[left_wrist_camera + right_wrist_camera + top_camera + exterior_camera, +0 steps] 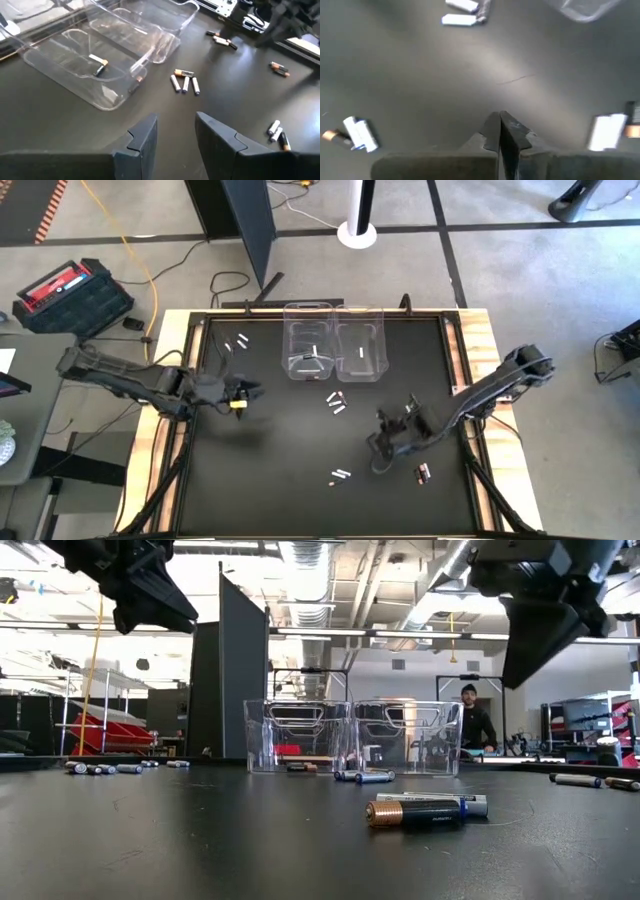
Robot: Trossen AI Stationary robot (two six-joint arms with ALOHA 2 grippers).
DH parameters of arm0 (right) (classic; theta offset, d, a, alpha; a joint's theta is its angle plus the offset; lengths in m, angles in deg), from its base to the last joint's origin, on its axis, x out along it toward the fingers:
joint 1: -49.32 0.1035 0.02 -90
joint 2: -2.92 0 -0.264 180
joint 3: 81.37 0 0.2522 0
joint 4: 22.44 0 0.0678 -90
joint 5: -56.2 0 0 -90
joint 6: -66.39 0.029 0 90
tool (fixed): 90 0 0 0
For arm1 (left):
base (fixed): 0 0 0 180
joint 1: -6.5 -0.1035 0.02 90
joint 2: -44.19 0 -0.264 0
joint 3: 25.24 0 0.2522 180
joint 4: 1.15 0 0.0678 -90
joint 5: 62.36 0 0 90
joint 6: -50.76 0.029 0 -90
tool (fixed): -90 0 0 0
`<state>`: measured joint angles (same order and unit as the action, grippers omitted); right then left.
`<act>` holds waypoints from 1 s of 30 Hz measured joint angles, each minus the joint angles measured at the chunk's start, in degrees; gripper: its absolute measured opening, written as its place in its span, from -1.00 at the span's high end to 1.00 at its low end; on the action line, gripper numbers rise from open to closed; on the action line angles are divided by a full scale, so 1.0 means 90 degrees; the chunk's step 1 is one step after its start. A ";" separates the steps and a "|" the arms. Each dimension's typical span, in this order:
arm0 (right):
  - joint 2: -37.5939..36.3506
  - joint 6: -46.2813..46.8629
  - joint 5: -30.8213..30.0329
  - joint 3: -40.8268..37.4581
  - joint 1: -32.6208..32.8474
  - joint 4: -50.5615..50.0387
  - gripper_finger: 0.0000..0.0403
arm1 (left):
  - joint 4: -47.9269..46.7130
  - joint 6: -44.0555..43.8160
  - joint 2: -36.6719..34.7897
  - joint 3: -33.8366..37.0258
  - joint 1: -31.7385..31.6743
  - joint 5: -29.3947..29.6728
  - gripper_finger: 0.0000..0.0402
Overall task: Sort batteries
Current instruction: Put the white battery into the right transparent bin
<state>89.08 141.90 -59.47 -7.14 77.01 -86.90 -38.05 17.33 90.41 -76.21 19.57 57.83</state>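
Observation:
Small cylindrical batteries lie scattered on the black table: a cluster (pixel 335 402) in the middle, a group of three nearer the front, a few dark ones (pixel 423 472) to the right, and a few (pixel 238 342) at far left. My left gripper (pixel 245 393) hovers open left of the middle cluster (pixel 185 82), with nothing between its fingers (pixel 142 142). My right gripper (pixel 378 448) hangs shut above bare table between the front group and the dark batteries; its closed fingers (pixel 499 127) hold nothing. In the low view both grippers are raised off the table.
Two clear plastic bins (pixel 308 340) (pixel 360 342) stand side by side at the far middle of the table, each with a battery or two inside (pixel 98 64). The table has a wooden rim (pixel 480 340). A person (pixel 470 720) stands in the room behind.

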 joint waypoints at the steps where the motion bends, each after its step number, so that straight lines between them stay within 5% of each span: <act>1: 0.0127 0.0076 -0.0002 0.0000 0.0078 0.0221 0.86 | 0.0001 -0.0041 0.0038 0.0000 0.0114 0.0107 0.36; 15: 0.1050 0.1446 -0.0044 0.0005 0.0384 0.1525 0.82 | -0.0004 0.1031 0.0391 0.0000 0.0375 0.0382 0.36; 23: 0.1050 0.1963 -0.0401 0.0007 0.0768 0.1529 0.82 | 0.0180 0.1877 0.1487 0.0000 0.0373 -0.0064 0.34; 30: 0.1050 0.2899 -0.0686 0.0007 0.1184 0.1504 0.82 | 0.1335 0.2773 0.2619 0.0000 0.0373 -0.0458 0.10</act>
<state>98.53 167.99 -65.65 -7.08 87.66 -73.37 -26.03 42.28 113.98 -76.21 22.93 53.71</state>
